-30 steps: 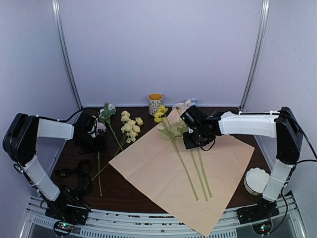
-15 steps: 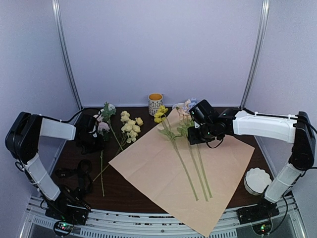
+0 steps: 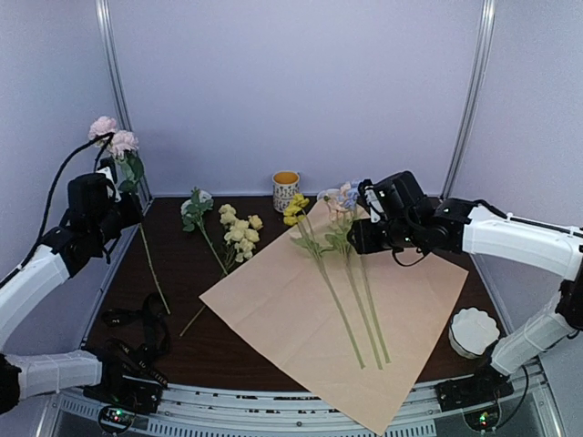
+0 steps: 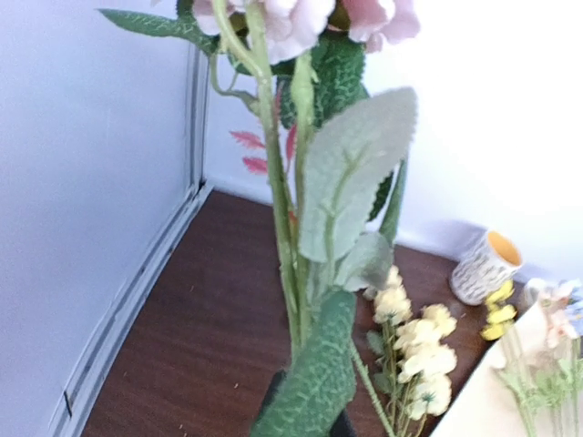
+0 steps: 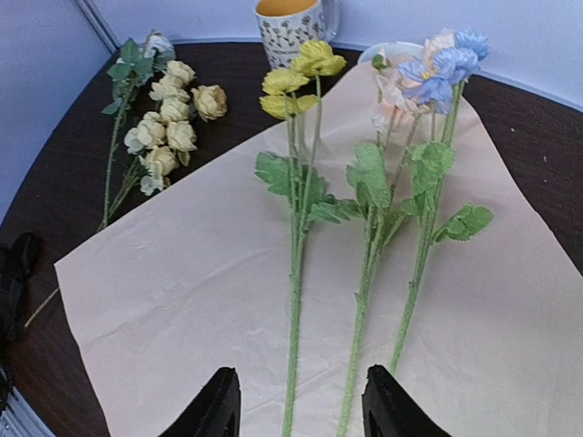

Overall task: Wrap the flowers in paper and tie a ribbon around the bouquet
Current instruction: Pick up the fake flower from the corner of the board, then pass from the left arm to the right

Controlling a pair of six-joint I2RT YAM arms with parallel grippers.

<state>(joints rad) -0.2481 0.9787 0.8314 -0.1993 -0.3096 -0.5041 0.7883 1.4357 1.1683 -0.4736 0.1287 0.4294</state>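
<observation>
The left hand (image 3: 117, 211) is clamping a pink flower (image 3: 111, 137) left of the paper (image 3: 273, 319), likely to add it. The right hand (image 5: 301, 401), jaws apart, is hovering over the paper.

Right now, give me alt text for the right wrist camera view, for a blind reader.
Three artificial flower stems, yellow, peach and blue, lie side by side on a peach paper sheet, seen past the open right gripper at the bottom edge. Cream roses lie off the paper on the dark table at left; a patterned mug stands beyond.
</observation>
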